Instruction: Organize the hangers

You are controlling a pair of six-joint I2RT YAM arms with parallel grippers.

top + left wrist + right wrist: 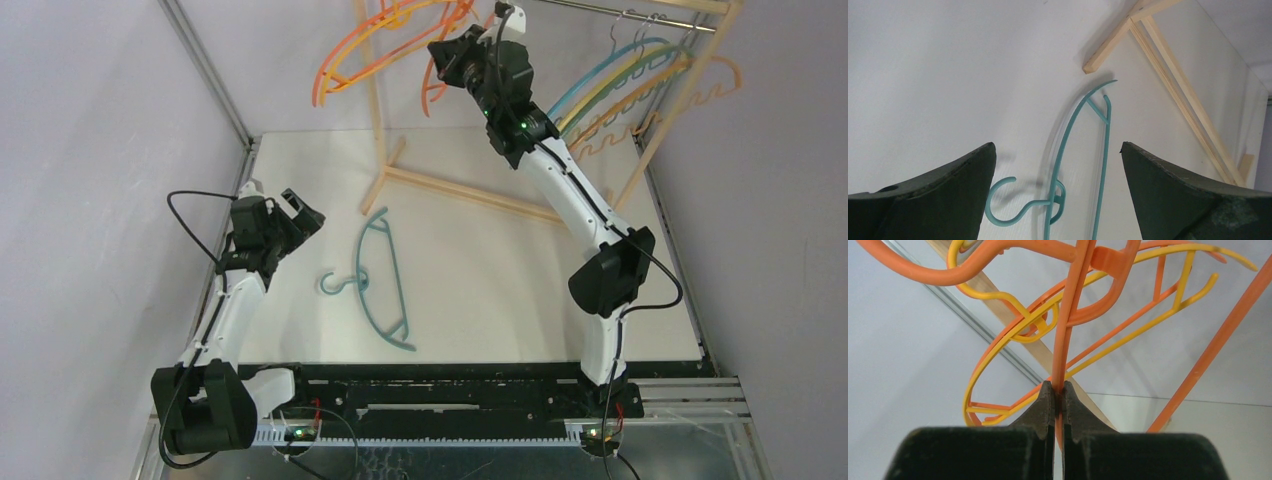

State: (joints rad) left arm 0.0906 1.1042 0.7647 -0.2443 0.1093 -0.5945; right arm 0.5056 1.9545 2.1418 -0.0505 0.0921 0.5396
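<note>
The right claw [1058,390] is clenched on a thin bar of an orange hanger [1070,325], held high at the far side of the scene, near the left end of the metal rod [620,12]. A yellow hanger [1185,280] and another orange one hang behind it and are not carried with it. Whether the hook of the held hanger rests on the rod cannot be told.

Further right along the rod, a group of teal, yellow and orange hangers [640,75] hangs by its hooks, so that part looks done.

The left claw [300,212] is released, jaws wide, and hovers low at the left of the bench [500,300]. It is aimed at a single teal hanger [385,280], which lies flat near the foot of the wooden rack frame [470,192], untouched.

The task looks past halfway: the raised orange hanger needs hanging, and the teal one needs picking up.
</note>
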